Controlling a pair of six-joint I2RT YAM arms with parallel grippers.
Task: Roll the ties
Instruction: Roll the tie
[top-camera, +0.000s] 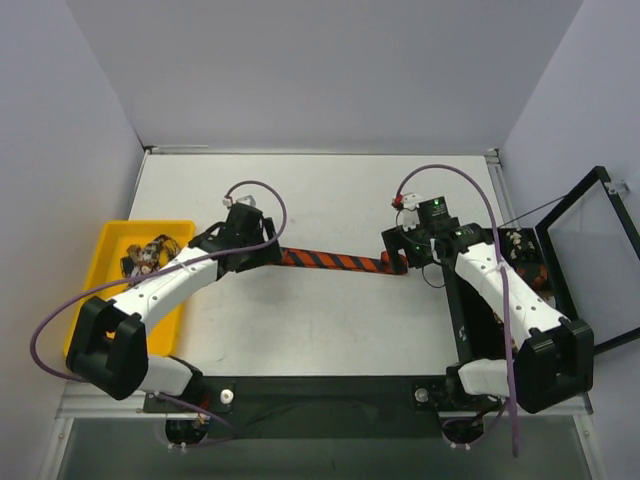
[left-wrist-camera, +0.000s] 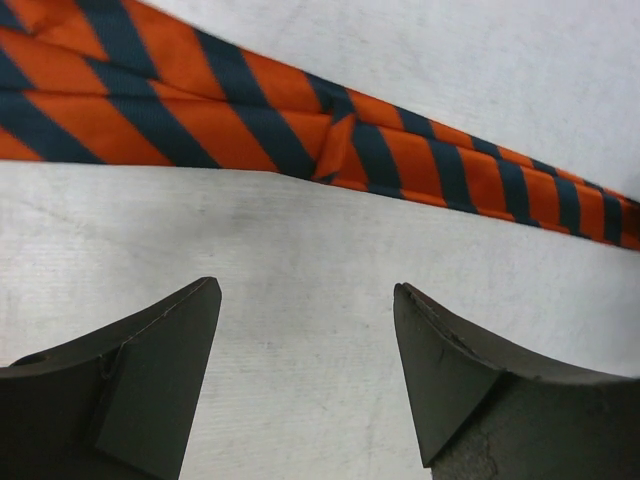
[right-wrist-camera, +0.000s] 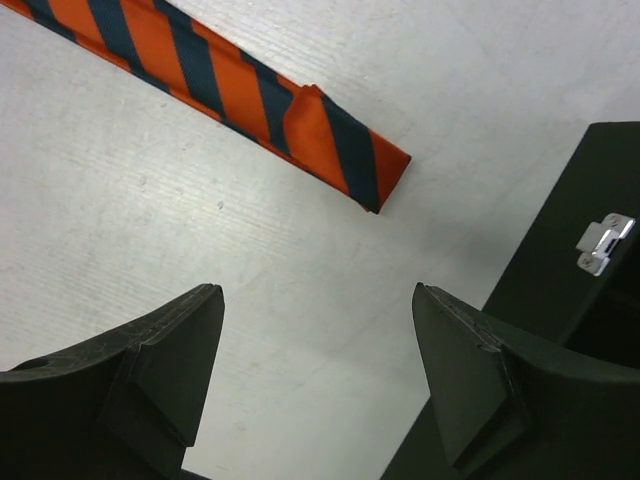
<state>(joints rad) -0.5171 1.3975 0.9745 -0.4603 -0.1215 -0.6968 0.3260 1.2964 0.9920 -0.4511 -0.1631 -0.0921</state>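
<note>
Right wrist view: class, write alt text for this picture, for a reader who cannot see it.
The end of an orange and dark-striped tie lies flat on a white table, running in from the upper left. Below it the right gripper hangs open, holding nothing, and a black panel with a small metal clip stands at the right.

Pale lavender walls enclose a white table (faintly scuffed); even light — soft shadows.
</note>
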